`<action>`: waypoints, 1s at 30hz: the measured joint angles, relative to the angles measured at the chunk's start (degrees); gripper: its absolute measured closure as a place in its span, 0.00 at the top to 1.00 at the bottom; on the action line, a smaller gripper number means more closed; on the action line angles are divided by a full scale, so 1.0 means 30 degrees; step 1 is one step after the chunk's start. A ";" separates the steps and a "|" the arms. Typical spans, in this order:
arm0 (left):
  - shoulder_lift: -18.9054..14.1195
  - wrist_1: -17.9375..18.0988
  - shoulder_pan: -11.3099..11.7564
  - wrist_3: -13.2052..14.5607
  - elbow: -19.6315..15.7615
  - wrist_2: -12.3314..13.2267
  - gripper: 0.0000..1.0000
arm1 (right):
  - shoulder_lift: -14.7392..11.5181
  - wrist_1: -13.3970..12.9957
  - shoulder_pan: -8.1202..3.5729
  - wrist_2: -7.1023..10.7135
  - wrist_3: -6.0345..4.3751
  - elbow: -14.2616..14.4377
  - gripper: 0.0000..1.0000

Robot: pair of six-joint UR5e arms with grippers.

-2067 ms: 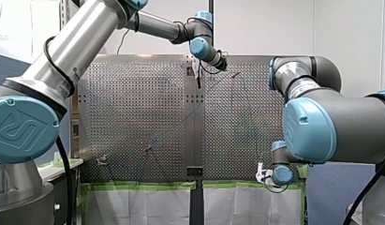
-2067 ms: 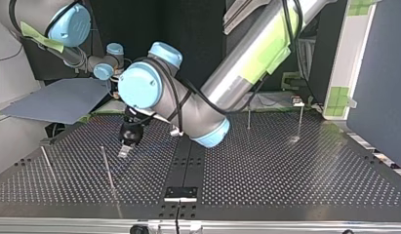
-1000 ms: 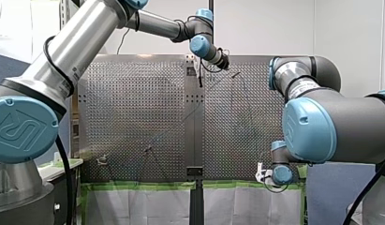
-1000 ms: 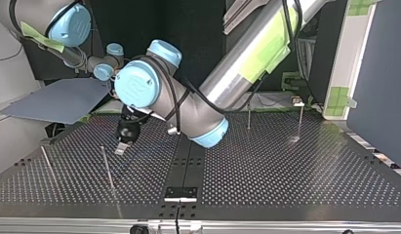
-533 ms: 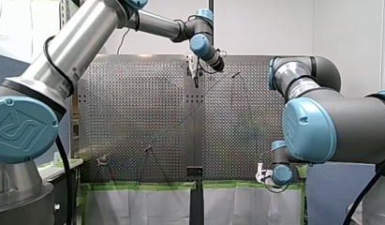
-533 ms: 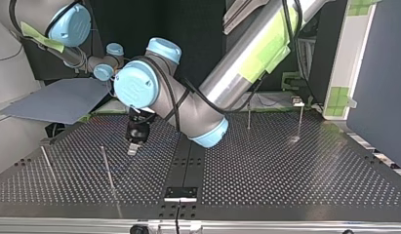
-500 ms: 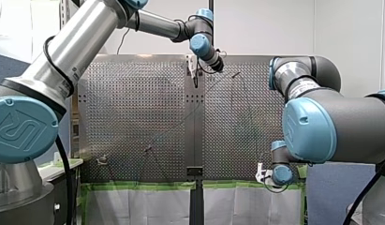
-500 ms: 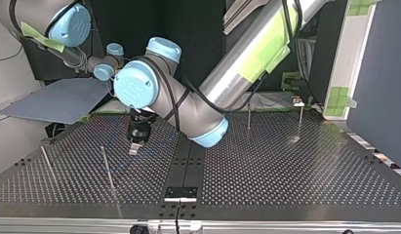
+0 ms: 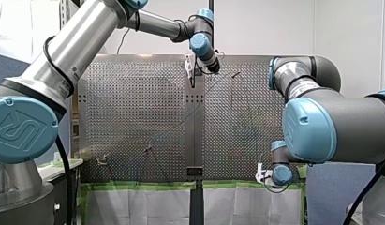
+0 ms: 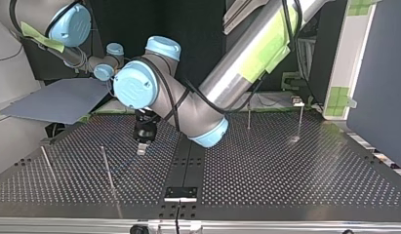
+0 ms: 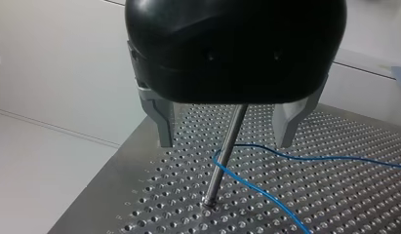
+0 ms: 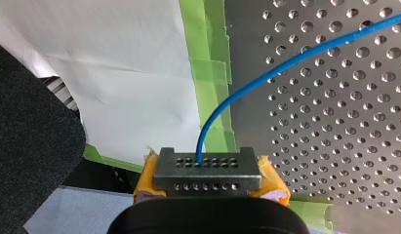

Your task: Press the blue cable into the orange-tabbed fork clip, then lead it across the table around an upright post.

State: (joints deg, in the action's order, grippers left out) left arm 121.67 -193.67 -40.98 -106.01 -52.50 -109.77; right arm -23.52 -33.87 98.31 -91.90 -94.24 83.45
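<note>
Risk: the slack blue cable (image 11: 259, 195) may be slipping up off the upright post (image 11: 221, 165) if tension drops. My left gripper (image 11: 226, 142), upper centre of the front view, is hanging spread wide clear of the post, holding nothing; my right gripper (image 12: 208, 170), lower right, is pinching the cable.

This is a robotics lab. A perforated sheet-metal counter (image 9: 134, 117) fills the middle, its holes drilled in a regular grid, with thin upright steel posts (image 10: 107, 168) standing on it. Two silver industrial arms with light-blue joint caps, my left arm (image 9: 73, 56) and my right arm (image 9: 316, 126), reach over it from its side edges. Strips of green masking tape (image 9: 134, 186) run along the counter's near edge in the front view, above white paper sheeting (image 9: 134, 206). Behind stand plain white walls (image 9: 265, 28), and a blue partition panel (image 10: 378, 73) closes the top view's right.
</note>
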 joint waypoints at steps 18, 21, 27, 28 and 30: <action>-0.1198 -0.0271 0.0082 0.0399 -0.1414 -0.0227 1.00 | 0.0000 0.0064 -0.0026 -0.0018 0.0001 0.0000 0.00; -0.1729 0.0235 0.0118 0.0408 -0.1951 -0.0241 1.00 | 0.0000 0.0064 0.0011 -0.0024 0.0001 0.0002 0.00; -0.2798 0.1297 0.0164 0.0110 -0.3021 -0.0345 1.00 | 0.0000 0.0072 0.0026 -0.0013 0.0001 -0.0005 0.00; -0.3008 0.1508 0.0162 0.0032 -0.3230 -0.0453 1.00 | 0.0000 0.0082 0.0027 -0.0011 0.0001 -0.0006 0.00; -0.3341 0.1843 0.0143 -0.0063 -0.3563 -0.0698 1.00 | 0.0000 0.0115 0.0040 -0.0009 0.0000 -0.0004 0.00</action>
State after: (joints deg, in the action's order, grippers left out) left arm 111.65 -188.14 -40.55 -106.20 -63.19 -111.87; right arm -23.52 -33.52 98.43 -91.93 -94.24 83.44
